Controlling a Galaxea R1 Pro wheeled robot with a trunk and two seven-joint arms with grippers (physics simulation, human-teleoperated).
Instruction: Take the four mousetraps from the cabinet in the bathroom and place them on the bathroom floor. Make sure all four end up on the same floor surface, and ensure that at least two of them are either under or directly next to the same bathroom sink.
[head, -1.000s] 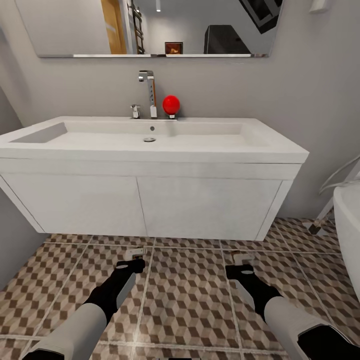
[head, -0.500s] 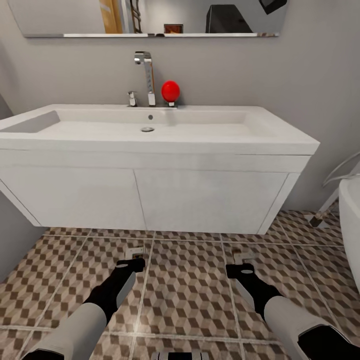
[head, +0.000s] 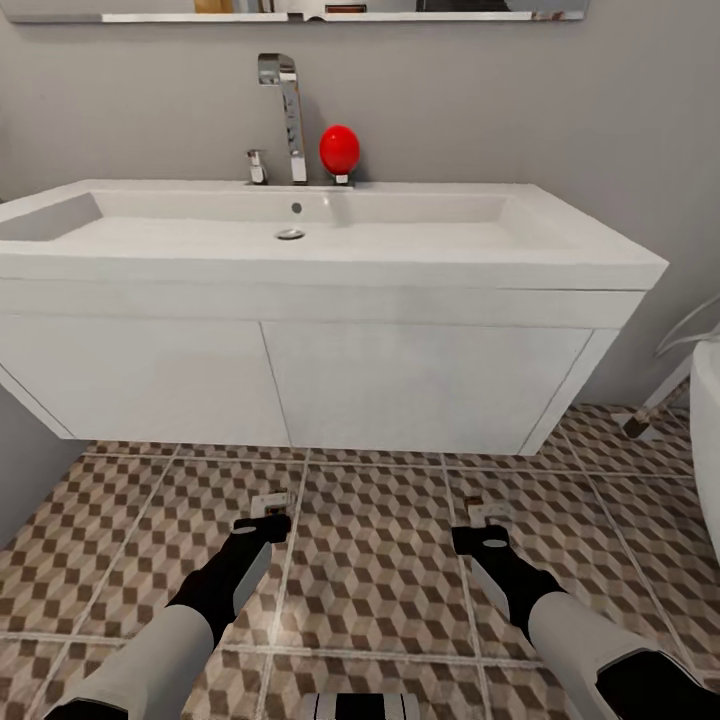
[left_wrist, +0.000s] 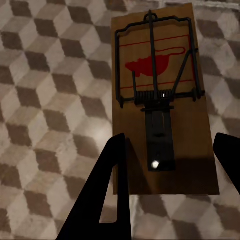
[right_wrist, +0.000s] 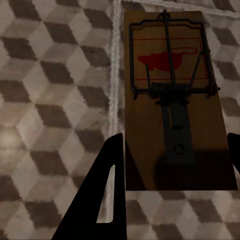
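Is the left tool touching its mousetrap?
Cannot tell. In the left wrist view the left tool straddles the mousetrap, but neither contact nor gap shows plainly.

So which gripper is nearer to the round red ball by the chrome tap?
Left. The left gripper is below the red ball, slightly left; the right gripper is farther right.

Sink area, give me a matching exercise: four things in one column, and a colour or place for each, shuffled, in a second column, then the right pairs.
Column one:
1. ball
2. tap
3. sink
4. bathroom floor

Column two:
A. white, wall-hung above the tiles
B. brown and beige cube pattern
C. red, at the basin's back edge
D. chrome, left of the ball

Pairs: 1-C, 2-D, 3-A, 4-B
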